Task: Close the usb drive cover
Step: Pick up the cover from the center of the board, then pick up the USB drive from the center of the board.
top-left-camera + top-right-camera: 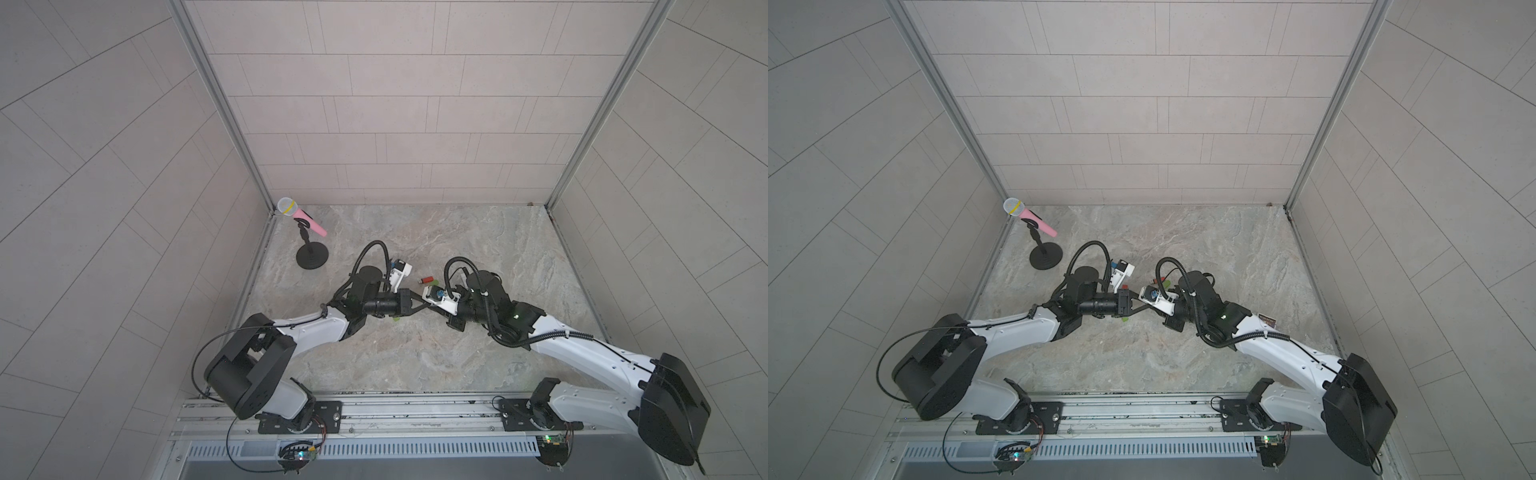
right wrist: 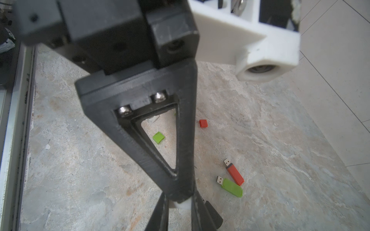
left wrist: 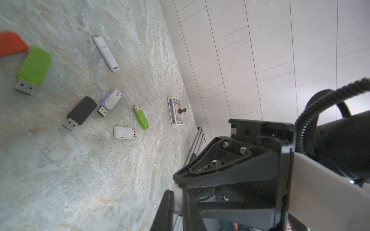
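1. A grey, marbled stone-look worktop (image 1: pixel 478 249) sits boxed by pale tiled walls (image 1: pixel 395 104) on three sides. A pink toy microphone on a black round stand (image 1: pixel 316 227) occupies its far left corner.
2. Right of the microphone, bare stone stretches along the back wall. At the edge opposite the microphone, an aluminium rail (image 1: pixel 395 409) carries both arm bases.
3. Nearer that rail than the microphone, and to its right, the left pincer (image 3: pixel 177 190) and right pincer (image 2: pixel 181 202) meet tip to tip, each closed narrow on one small white plastic usb drive (image 3: pixel 177 200).
4. Fingers hide most of it, so its long axis and cover cannot be told.
5. Just beyond them, toward the microphone's back wall, a red plastic usb drive (image 2: pixel 234 173) and a green plastic usb drive (image 2: pixel 231 187) lie flat, bare plugs aimed toward the microphone's side.
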Tool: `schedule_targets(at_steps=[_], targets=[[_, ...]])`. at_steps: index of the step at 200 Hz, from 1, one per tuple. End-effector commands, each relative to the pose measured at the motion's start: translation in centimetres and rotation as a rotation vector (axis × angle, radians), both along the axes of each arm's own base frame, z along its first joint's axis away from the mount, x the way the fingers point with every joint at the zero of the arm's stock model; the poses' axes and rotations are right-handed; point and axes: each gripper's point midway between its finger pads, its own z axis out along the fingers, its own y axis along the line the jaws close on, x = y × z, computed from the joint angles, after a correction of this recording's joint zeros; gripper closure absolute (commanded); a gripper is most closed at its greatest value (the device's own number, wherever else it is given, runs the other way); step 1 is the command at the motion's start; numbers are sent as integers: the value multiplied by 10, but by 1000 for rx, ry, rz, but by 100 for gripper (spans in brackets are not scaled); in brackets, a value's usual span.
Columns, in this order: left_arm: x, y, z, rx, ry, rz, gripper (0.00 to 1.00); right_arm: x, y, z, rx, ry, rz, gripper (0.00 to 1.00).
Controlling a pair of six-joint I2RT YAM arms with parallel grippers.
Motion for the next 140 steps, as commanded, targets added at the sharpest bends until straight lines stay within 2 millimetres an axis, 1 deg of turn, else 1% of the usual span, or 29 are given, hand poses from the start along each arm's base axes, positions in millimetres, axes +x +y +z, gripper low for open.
schedule_targets(at_steps=[1, 13, 27, 49, 68, 85, 101, 114, 127, 140], targets=[[4, -5, 13, -26, -33, -11, 93, -3, 6, 9, 37, -30, 26, 76], [4, -4, 14, -28, -39, -6, 96, -2, 2, 4, 12, -38, 13, 72], [4, -2, 16, -28, -47, 6, 96, -2, -6, -3, -30, -51, -3, 67], [7, 5, 17, -15, -65, 35, 96, 2, -22, -10, -78, -60, -56, 64], [9, 12, 17, -1, -77, 63, 96, 7, -34, -5, -56, -54, -117, 62], [13, 20, 16, 11, -81, 90, 96, 19, -49, 3, 12, -8, -230, 62], [17, 28, 14, 21, -81, 118, 96, 38, -72, 6, 115, 88, -428, 60], [19, 35, 14, 29, -82, 142, 96, 54, -94, 5, 225, 207, -605, 60], [22, 41, 14, 32, -84, 163, 96, 63, -110, -1, 319, 349, -713, 61], [23, 47, 15, 38, -85, 182, 96, 66, -116, -9, 372, 477, -753, 62]])
